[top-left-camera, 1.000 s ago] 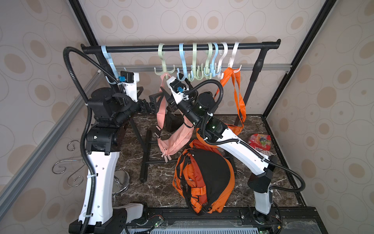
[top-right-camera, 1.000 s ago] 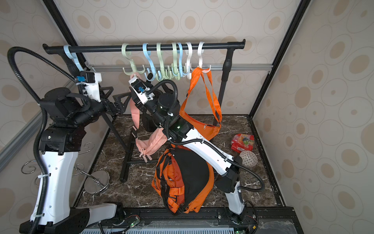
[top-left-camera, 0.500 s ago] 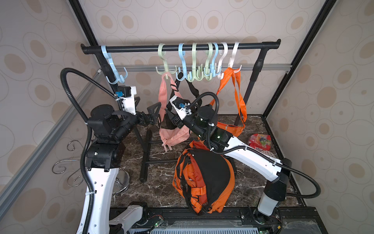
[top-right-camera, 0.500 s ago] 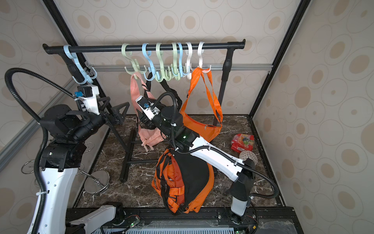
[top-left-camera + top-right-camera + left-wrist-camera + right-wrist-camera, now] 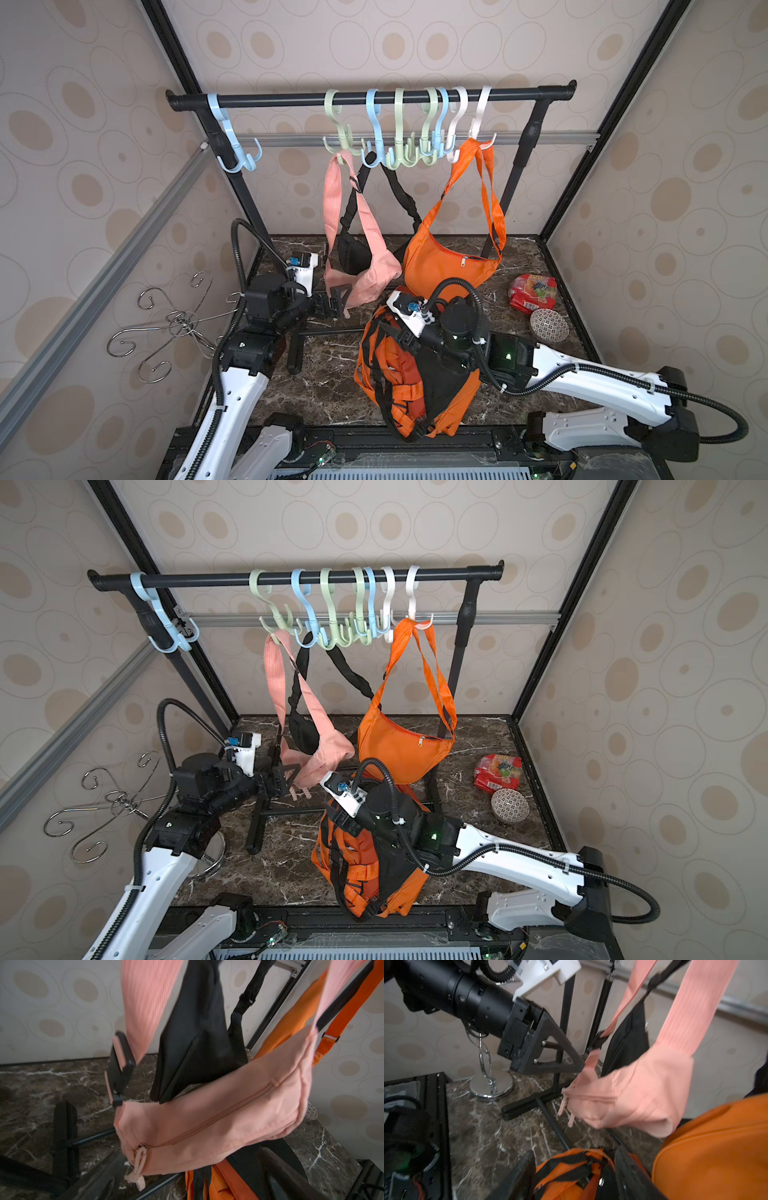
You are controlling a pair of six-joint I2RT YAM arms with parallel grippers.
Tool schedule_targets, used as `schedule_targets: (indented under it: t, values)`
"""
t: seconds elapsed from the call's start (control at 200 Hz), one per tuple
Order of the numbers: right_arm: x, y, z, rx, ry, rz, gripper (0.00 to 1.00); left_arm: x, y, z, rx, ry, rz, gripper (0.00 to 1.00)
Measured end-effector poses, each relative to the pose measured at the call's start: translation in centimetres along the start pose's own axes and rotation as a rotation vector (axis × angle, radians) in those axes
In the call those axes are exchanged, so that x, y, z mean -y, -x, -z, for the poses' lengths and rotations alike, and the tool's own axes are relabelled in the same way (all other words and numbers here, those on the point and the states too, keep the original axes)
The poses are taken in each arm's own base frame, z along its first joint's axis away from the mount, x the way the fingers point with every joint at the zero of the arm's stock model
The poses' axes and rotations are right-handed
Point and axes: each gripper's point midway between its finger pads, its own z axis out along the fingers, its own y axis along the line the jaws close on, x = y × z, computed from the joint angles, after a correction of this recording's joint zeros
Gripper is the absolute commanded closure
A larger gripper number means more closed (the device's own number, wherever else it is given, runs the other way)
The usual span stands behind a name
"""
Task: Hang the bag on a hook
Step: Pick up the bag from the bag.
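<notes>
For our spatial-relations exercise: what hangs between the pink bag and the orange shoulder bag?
A black waist bag hangs there, its strap running between the pink bag and the orange shoulder bag. Both top views show it.

Beige oval-patterned wallpaper [image 5: 415,41]; dark veined marble floor [image 5: 332,386]; black corner posts [image 5: 619,108]; aluminium wall rails [image 5: 291,141].

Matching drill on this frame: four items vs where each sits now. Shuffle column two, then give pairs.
1 pink bag
2 orange shoulder bag
3 orange-black backpack
4 patterned bowl

A hangs from the rightmost white hook
B lies on the tabletop, unhung
C hangs from the leftmost green hook
D stands beside the red snack pack

Pairs: 1-C, 2-A, 3-B, 4-D
</notes>
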Motion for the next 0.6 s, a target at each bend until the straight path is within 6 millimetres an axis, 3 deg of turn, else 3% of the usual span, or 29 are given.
schedule_targets:
  t: [0.11, 0.22, 0.38, 0.6]
  values:
    - [-3.0, -5.1, 1.2, -0.167, 0.126, -0.054, 0.49, 0.3, -3.4, -0.5, -0.033, -0.022, 0.037, 0.00]
    - [-7.1, -8.2, 3.0, -0.315, 0.293, -0.106, 0.51, 0.3, -5.1, -0.3, -0.034, -0.026, 0.064, 0.00]
    - [-11.6, -11.5, 5.0, -0.472, 0.466, -0.232, 0.58, 0.2, -5.3, 0.0, -0.008, -0.020, 0.085, 0.00]
    - [-15.3, -20.7, 3.6, -0.758, 0.496, -0.382, 0.61, 0.0, -5.0, 0.4, 0.014, -0.004, 0.094, 0.00]
